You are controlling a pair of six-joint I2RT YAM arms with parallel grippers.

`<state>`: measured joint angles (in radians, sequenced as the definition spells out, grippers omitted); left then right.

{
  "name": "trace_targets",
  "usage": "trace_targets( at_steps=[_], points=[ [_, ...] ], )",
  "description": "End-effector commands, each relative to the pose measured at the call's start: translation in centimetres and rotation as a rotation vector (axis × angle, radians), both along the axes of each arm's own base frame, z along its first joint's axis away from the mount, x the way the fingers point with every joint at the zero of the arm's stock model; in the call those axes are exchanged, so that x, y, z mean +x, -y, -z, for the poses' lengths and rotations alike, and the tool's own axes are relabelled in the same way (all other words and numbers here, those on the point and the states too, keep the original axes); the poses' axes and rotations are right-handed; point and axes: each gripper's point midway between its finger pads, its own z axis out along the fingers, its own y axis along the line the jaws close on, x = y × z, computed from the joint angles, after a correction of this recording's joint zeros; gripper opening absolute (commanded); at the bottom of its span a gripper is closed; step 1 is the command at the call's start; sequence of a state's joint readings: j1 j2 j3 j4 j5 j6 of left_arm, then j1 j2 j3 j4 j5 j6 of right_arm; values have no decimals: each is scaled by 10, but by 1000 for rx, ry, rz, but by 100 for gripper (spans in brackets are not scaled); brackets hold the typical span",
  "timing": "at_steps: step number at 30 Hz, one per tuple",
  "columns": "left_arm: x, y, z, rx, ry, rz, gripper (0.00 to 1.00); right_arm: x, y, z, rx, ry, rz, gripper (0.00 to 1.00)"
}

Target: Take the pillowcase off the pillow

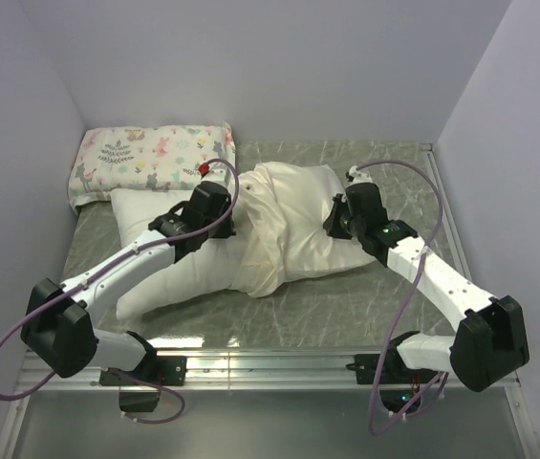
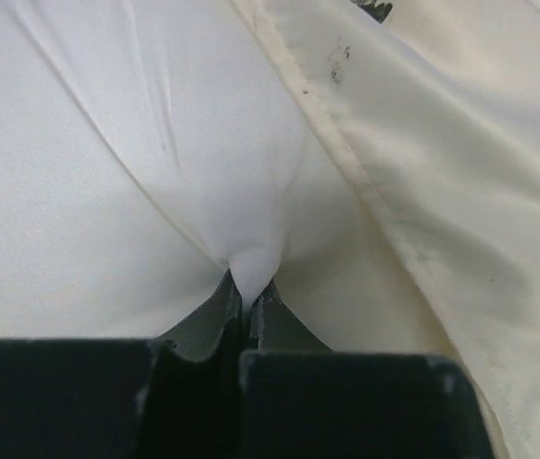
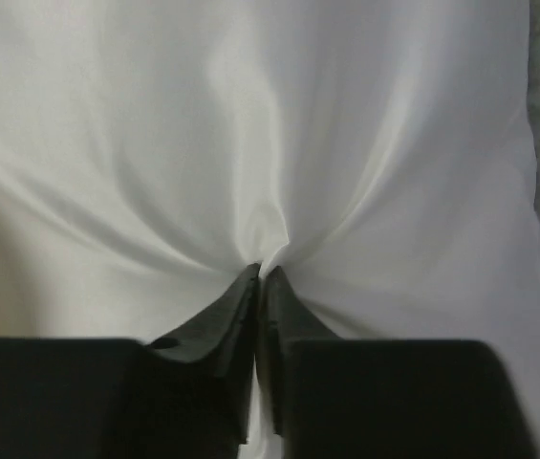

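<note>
Locate the pillow (image 1: 188,277) on the marble-pattern table (image 1: 365,306). Its left half is bare. The pillowcase (image 1: 293,225) covers its right half, bunched and wrinkled, and the open hem (image 2: 365,182) runs across the pillow's middle.

The left gripper (image 2: 248,295) sits on the bare part of the pillow, just beside that hem. Its 2 fingers (image 2: 214,314) are pressed together on a small pinch of white pillow fabric.

The right gripper (image 3: 258,275) sits over the pillow's right end. Its 2 fingers (image 3: 220,320) are likewise clamped together on a fold of the pillowcase, and you can see creases radiating from the pinch.

A floral pillow (image 1: 150,158) lies behind the pillow, right against its far-left corner.
</note>
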<state>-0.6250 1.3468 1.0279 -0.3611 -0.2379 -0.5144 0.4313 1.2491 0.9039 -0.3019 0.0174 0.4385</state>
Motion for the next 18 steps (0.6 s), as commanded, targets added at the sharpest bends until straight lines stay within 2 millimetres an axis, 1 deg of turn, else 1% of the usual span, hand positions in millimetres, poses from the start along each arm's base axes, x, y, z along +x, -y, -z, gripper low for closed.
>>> trace_targets(
  at_steps=[1,2,3,5,6,7,8,9,10,11,12,13,14,15,16,17,18],
  points=[
    [-6,-19,-1,83,-49,-18,0,6,15,-5,-15,23,45,4],
    [-3,-22,-9,88,-32,-26,0,7,19,-9,-12,31,62,2],
    [1,-34,-18,85,-12,-62,0,9,27,-14,-8,38,84,1],
    [4,-49,-30,72,12,-96,0,10,36,-29,3,71,111,0],
    [3,-57,-43,45,37,-107,0,10,41,-33,5,75,125,0],
    [9,-76,-48,34,48,-158,0,11,49,-40,8,93,145,0],
    [10,-87,-53,26,57,-184,0,13,55,-47,12,106,165,0],
    [11,-97,-59,12,73,-205,0,12,59,-48,13,105,177,0],
    [11,-117,-70,-12,102,-251,0,12,64,-55,20,118,188,0],
    [11,-126,-76,-21,118,-274,0,15,74,-60,27,127,220,0],
    [7,-137,-87,-34,147,-297,0,14,77,-62,35,129,225,0],
    [7,-154,-92,-36,163,-347,0,14,82,-69,49,141,244,0],
    [5,-163,-99,-41,182,-372,0,17,92,-76,59,159,273,0],
    [0,-172,-109,-52,212,-397,0,17,96,-81,73,165,281,0],
    [-1,-187,-114,-56,230,-443,0,18,101,-90,84,183,302,0],
    [-4,-190,-119,-68,242,-449,0,19,112,-94,86,192,335,0],
    [-7,-199,-125,-75,263,-475,0,18,112,-98,104,188,324,0]
  ],
)
